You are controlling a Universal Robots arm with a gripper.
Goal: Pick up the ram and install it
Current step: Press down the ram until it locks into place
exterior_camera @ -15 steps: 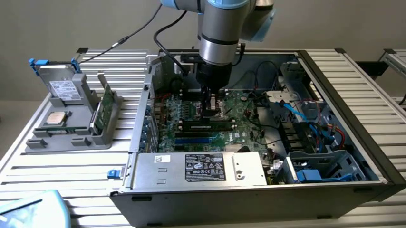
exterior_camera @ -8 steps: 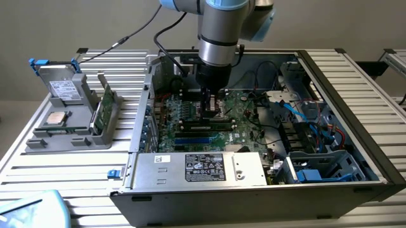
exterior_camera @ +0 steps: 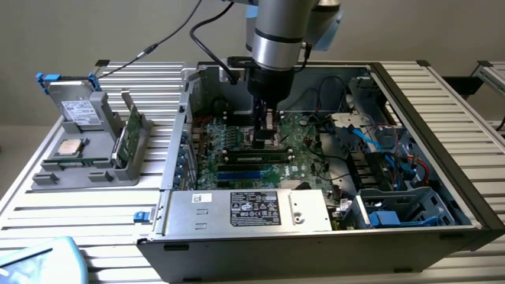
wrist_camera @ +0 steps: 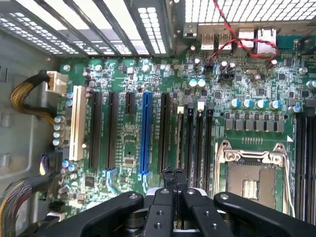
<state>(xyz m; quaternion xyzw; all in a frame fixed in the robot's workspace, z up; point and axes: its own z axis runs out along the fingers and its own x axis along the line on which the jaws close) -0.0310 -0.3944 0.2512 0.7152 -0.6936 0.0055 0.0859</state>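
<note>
The ram (exterior_camera: 256, 158), a long narrow green stick with black chips, lies along a slot on the motherboard (exterior_camera: 304, 133) inside the open computer case. My gripper (exterior_camera: 265, 141) hangs straight down just above and behind the stick's middle. Whether it touches the stick I cannot tell. In the wrist view my gripper (wrist_camera: 173, 174) has its black fingertips pressed together with nothing between them, over the row of dark memory slots (wrist_camera: 195, 138).
A grey tray (exterior_camera: 75, 171) at the exterior view's left holds an upright broad green card (exterior_camera: 130, 133) and a silver processor chip (exterior_camera: 71, 146). The power supply (exterior_camera: 248, 210), blue cables (exterior_camera: 379, 148), case walls and an open processor socket (wrist_camera: 252, 180) crowd the board.
</note>
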